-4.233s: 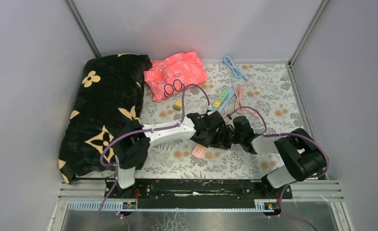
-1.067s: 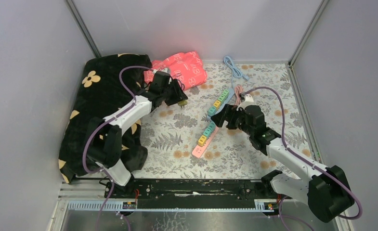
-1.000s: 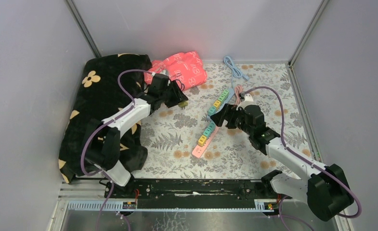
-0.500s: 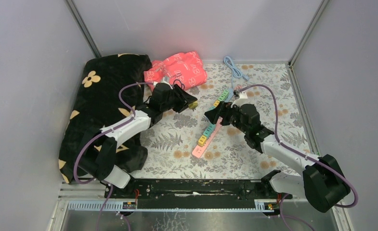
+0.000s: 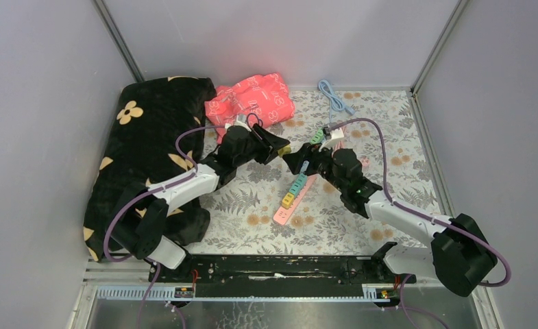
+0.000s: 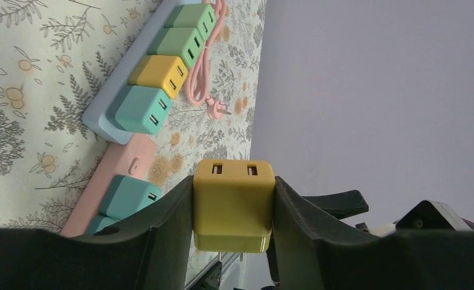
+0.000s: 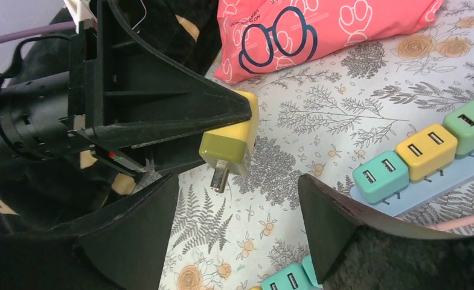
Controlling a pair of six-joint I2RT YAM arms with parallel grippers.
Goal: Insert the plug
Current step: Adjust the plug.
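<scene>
Plug (image 6: 233,208), a yellow cube with two USB ports on the face away from its prongs, sits clamped between the fingers of the left pincer (image 5: 277,146). It is held in the air above the floral table (image 5: 389,144), its metal prongs slanting down. Right pincer (image 7: 237,181) faces it from close by with jaws spread apart. In the right wrist view one finger stands to each side of the plug and neither touches it.

Below and beyond the plug, two power strips lie roughly in one line. The blue strip (image 6: 101,115) carries teal, yellow and two green cubes. The pink strip (image 5: 281,217) carries teal cubes and a yellow one near its close end. A pink cable (image 6: 213,106) curls beside the blue strip. A pink pouch (image 5: 250,103) and a black flowered blanket (image 5: 149,137) lie at the table's far left.
</scene>
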